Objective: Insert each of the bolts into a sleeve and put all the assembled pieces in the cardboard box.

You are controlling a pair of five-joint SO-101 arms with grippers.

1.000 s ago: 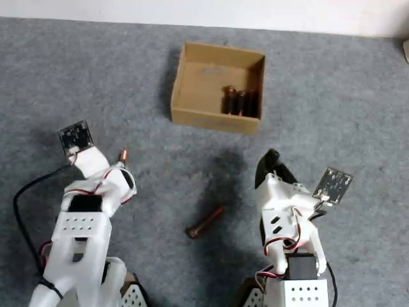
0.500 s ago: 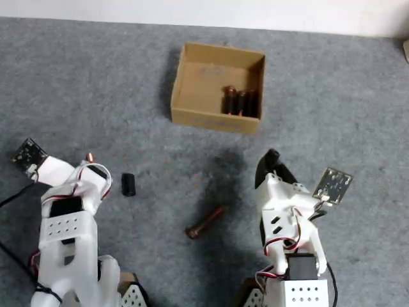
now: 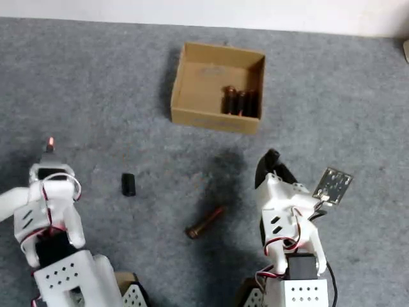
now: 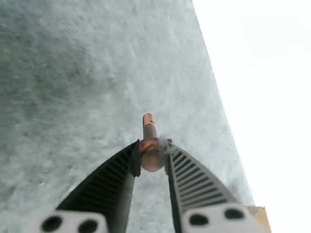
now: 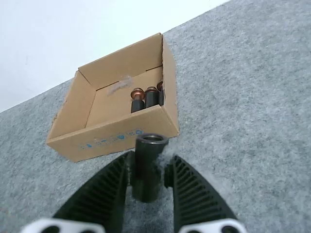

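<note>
Clenched on a bolt (image 4: pixel 148 128), my left claw (image 4: pixel 151 154) sits at the lower left of the high view. My right claw (image 5: pixel 147 167), at the lower right, grips a black sleeve (image 5: pixel 150 145). Those two parts are not yet joined. Between my arms on the carpet (image 3: pixel 96 77) lie a loose bolt (image 3: pixel 204 222) near centre and a loose sleeve (image 3: pixel 128 184) to its left, well apart. Beyond, at upper centre, the cardboard box (image 3: pixel 211 121) holds what look like three finished pieces (image 3: pixel 239 101). I judge two assemblies remain.
</note>
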